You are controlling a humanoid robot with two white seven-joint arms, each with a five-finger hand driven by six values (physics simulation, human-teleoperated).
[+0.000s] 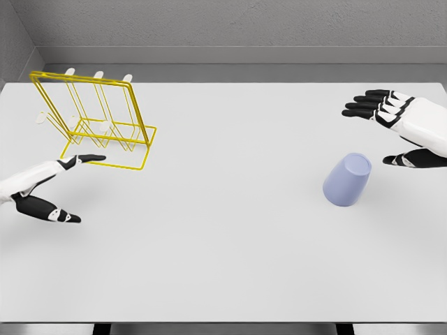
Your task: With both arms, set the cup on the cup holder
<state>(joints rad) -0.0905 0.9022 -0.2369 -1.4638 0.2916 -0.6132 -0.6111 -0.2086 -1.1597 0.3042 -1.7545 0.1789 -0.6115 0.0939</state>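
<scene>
The lilac cup [347, 180] is seen upturned on the worktop [230, 209], near the right robot hand [398, 125]. Both robot hands are spread, nothing held; the left robot hand [49, 185] lies beside the yellow cup holder [98, 118].

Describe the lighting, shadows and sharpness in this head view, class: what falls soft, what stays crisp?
Head view: even, diffuse light with no glare on the white table; the cup casts only a faint, soft shadow, as does the yellow cup holder; its thin wires look slightly jagged; the left hand and right hand are sharp, without motion blur.
</scene>
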